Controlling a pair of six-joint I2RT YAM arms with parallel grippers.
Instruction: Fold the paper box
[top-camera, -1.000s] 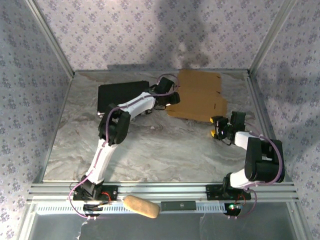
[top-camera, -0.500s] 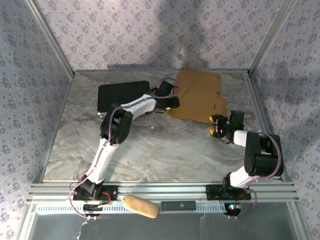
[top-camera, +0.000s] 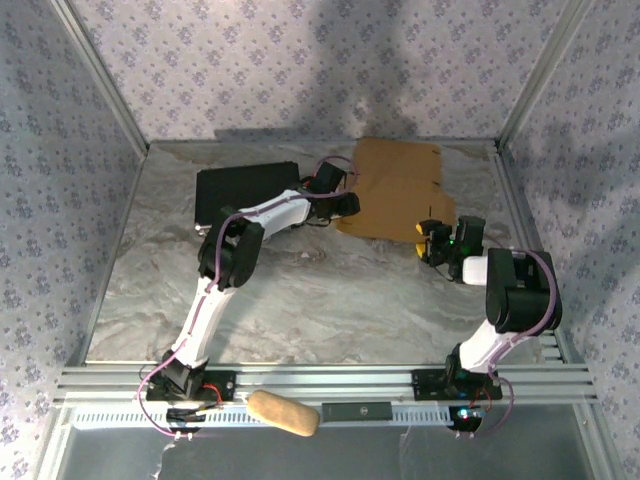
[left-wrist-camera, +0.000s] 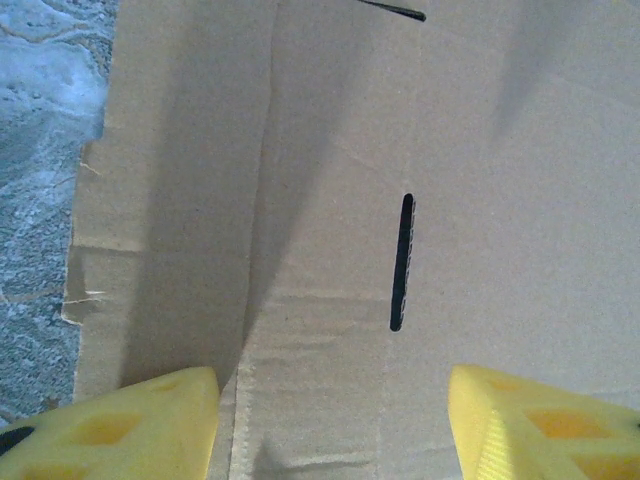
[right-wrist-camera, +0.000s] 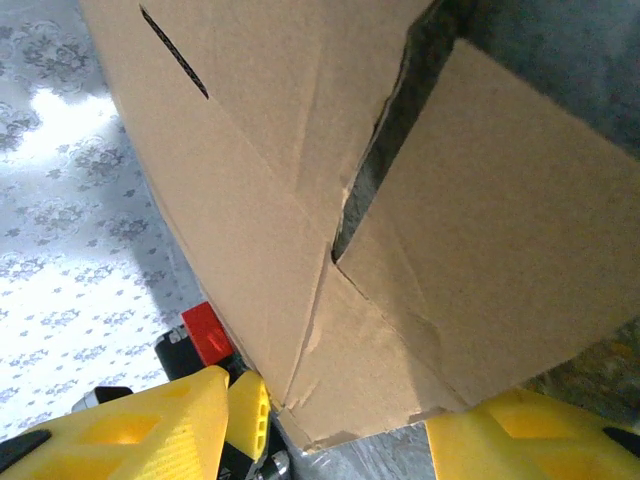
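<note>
The left jaws stand spread above the paper box (top-camera: 395, 190); the right jaws, also spread, straddle its near corner.

White shells on my left arm (top-camera: 200, 315) and right arm (top-camera: 478, 348), black joints, purple cables trailing. Yellow pads on my left gripper (left-wrist-camera: 330, 425) and right gripper (right-wrist-camera: 330, 435), with a red tab (right-wrist-camera: 205, 333) beside.

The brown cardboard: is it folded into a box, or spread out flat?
Spread out, not a box: the paper box lies as a sheet on the table.
</note>
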